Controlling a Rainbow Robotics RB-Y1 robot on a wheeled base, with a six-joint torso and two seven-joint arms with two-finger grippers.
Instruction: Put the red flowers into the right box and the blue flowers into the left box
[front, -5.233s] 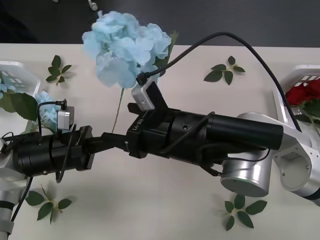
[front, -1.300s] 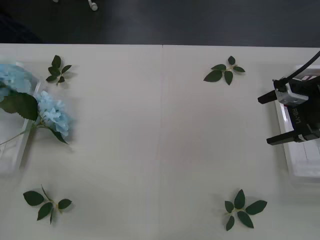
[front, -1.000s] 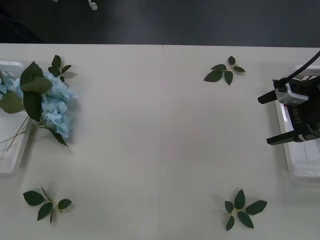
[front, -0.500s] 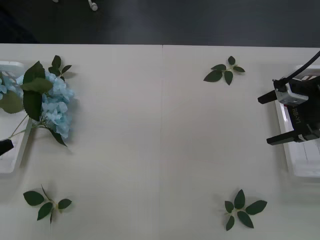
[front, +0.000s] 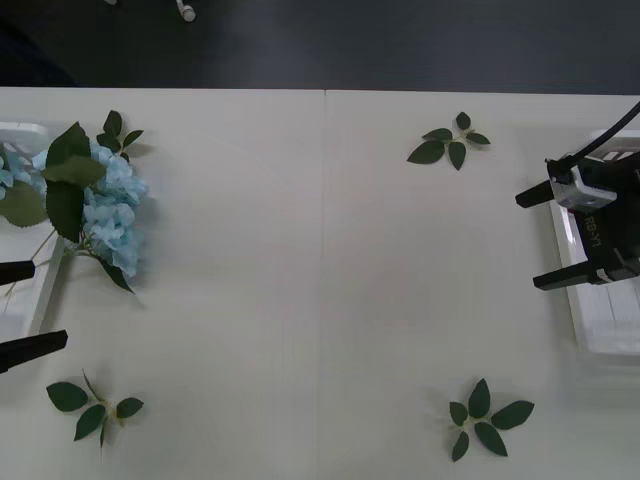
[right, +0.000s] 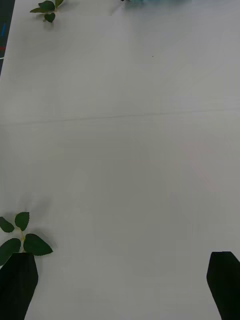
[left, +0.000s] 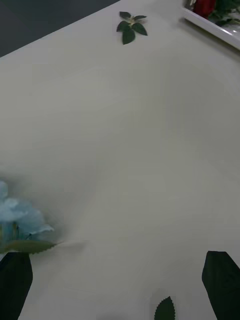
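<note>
The blue flowers (front: 108, 205) lie at the far left, heads draped over the rim of the left box (front: 30, 128) and onto the table. My left gripper (front: 20, 310) hovers open just in front of them, holding nothing; its wrist view shows a blue flower head (left: 20, 220) by one black finger (left: 15, 280). My right gripper (front: 541, 238) stays open and empty above the right box (front: 605, 335). In the left wrist view, the red flowers (left: 204, 6) lie in the right box (left: 215, 27).
Loose leaf sprigs lie around the table: back left (front: 115, 138), back right (front: 448, 142), front left (front: 92, 405) and front right (front: 485, 415). The wide middle of the white table (front: 320, 270) is bare.
Five seconds ago the left arm held a blue flower over the table's middle. It now lies at the left box, and the left gripper's open fingers have slid into view at the left edge.
</note>
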